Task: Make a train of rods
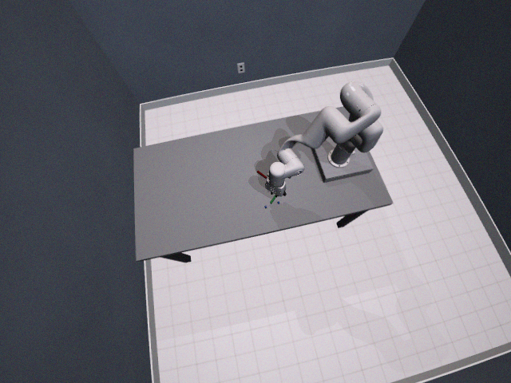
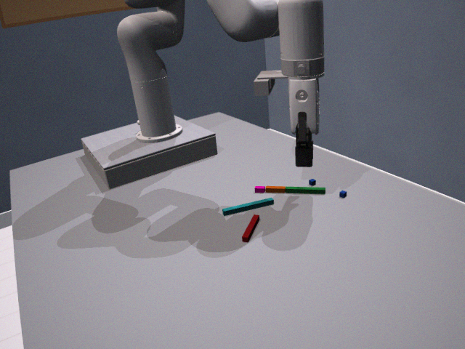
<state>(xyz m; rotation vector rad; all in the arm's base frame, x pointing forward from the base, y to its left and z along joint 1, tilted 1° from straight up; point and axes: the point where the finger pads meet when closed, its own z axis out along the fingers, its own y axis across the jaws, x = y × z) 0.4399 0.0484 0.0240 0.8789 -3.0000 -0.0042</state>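
On the grey surface (image 2: 112, 285) three rods lie flat in one straight line, end to end: a short magenta rod (image 2: 259, 189), an orange rod (image 2: 275, 189) and a long green rod (image 2: 304, 190), the magenta end touching the orange and the orange touching the green, with no gap that can be made out. In the top view only the green rod (image 1: 272, 200) of this line shows, poking out from under the arm's wrist. Two small blue rods sit near the green end: one blue cube (image 2: 312, 182) just behind the line, close to it, and another blue cube (image 2: 342, 193) off its far end, apart from it. In front of the line a turquoise rod (image 2: 248, 206) lies flat at a slight angle, its nearer end close to the orange rod but not touching, and a red rod (image 2: 251, 227) lies further forward, slanted, separate from the turquoise one. The tool (image 2: 304, 161) hangs above the green rod, pointing straight down, clear of the surface; its dark fingers are drawn in to a narrow gap and hold nothing. The white arm rises from a grey base plate (image 2: 112, 176) at the back of the surface.
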